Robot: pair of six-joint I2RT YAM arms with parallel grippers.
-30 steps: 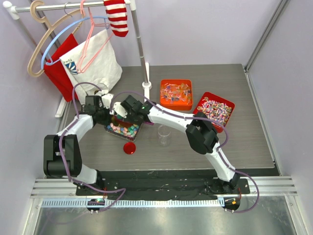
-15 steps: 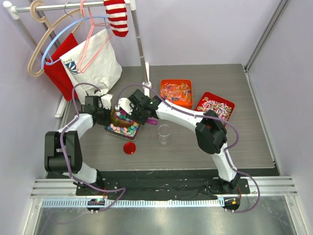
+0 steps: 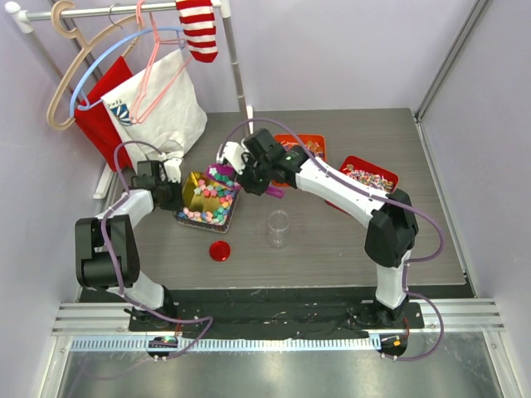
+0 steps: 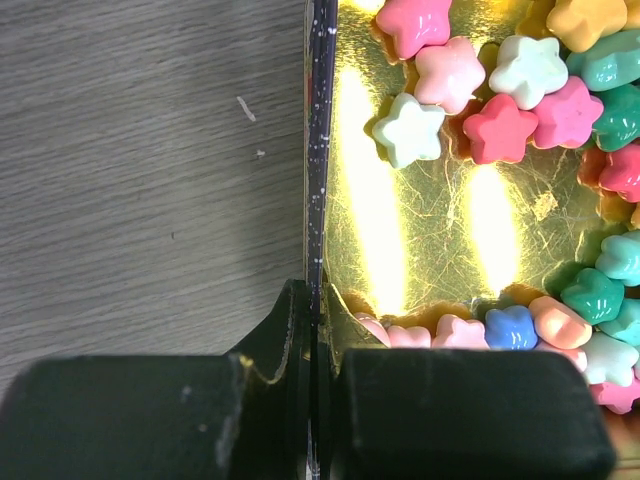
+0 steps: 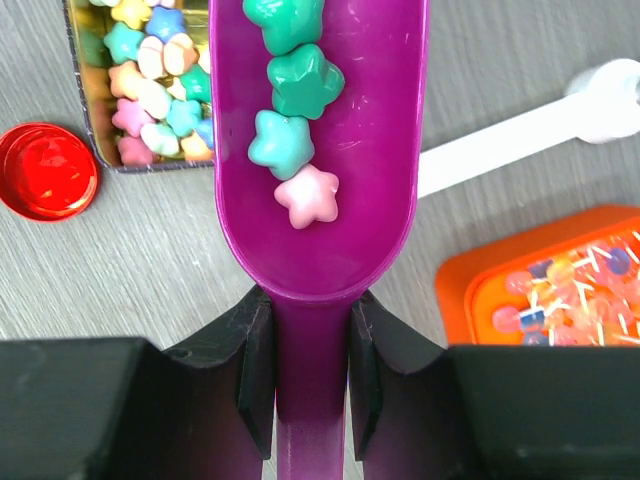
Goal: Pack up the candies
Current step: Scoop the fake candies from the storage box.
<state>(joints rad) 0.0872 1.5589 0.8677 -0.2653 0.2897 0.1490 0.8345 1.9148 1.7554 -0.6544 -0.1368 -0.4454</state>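
Outward from the clamping right pincer [image 5: 310,340] runs the scoop [image 5: 335,210] of candies [image 5: 283,140]; left pincer [image 4: 314,322] nips tin [image 4: 410,250].

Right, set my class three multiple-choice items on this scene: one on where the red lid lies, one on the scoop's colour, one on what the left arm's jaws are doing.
1. The red lid lies
A. on the table, close to the candy tin but apart from it
B. inside the candy tin
C. in the scoop

2. The scoop carrying candies is
A. white
B. red
C. purple

3. The left arm's jaws are
A. open above the red lid
B. shut on the candy tin's wall
C. shut on the scoop

Answers:
1 A: the top view shows the lid on bare wood, just clear of the tin.
2 C: the right wrist view shows a purple bowl and handle.
3 B: the left wrist view shows the tin's wall pinched between them.
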